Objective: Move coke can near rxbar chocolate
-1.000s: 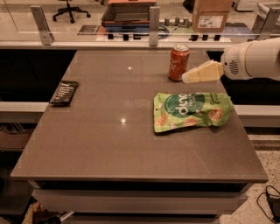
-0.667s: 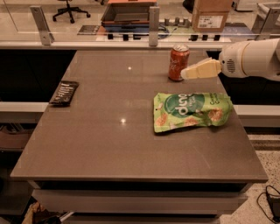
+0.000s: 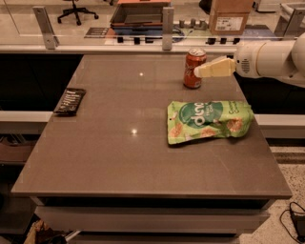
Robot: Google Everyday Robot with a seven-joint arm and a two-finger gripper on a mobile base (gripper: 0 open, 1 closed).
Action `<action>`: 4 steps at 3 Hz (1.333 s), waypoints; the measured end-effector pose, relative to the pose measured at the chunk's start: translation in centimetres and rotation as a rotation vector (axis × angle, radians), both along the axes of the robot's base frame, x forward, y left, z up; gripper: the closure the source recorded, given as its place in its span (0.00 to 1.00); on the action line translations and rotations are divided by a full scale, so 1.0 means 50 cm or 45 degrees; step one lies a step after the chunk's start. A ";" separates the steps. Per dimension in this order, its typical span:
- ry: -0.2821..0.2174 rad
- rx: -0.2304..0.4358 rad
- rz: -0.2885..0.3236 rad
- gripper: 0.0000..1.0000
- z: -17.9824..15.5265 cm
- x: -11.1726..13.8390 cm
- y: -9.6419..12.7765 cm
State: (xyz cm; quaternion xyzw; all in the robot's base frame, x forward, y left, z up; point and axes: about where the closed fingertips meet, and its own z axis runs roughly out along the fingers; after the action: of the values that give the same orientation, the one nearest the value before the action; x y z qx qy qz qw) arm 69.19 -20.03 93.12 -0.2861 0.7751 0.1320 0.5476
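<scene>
The coke can [image 3: 192,69], red-orange with a silver top, stands upright at the far right of the brown table [image 3: 119,143]. The rxbar chocolate [image 3: 70,101], a flat black bar with white lettering, lies at the table's left edge, far from the can. My gripper [image 3: 198,72] reaches in from the right on a white arm [image 3: 271,58]. Its cream tip is in front of the can's right side in view.
A flat green snack bag [image 3: 208,120] lies just in front of the can, toward the right edge. A glass barrier with metal posts [image 3: 167,23] runs behind the table. A cardboard box [image 3: 229,14] and a tray sit beyond it.
My gripper has moved slightly left at the same height, from beside the can to in front of its right side in view. The can, bar and bag have not moved.
</scene>
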 end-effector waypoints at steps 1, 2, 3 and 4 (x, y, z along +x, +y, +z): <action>-0.018 0.021 0.046 0.00 -0.011 0.038 0.022; -0.039 0.049 0.096 0.00 -0.024 0.081 0.047; -0.023 0.063 0.093 0.00 -0.033 0.086 0.052; -0.013 0.104 0.093 0.00 -0.048 0.096 0.066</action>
State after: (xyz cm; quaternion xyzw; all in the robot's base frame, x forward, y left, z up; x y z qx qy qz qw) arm 73.98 -16.74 90.73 -0.2924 0.7552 0.1819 0.5577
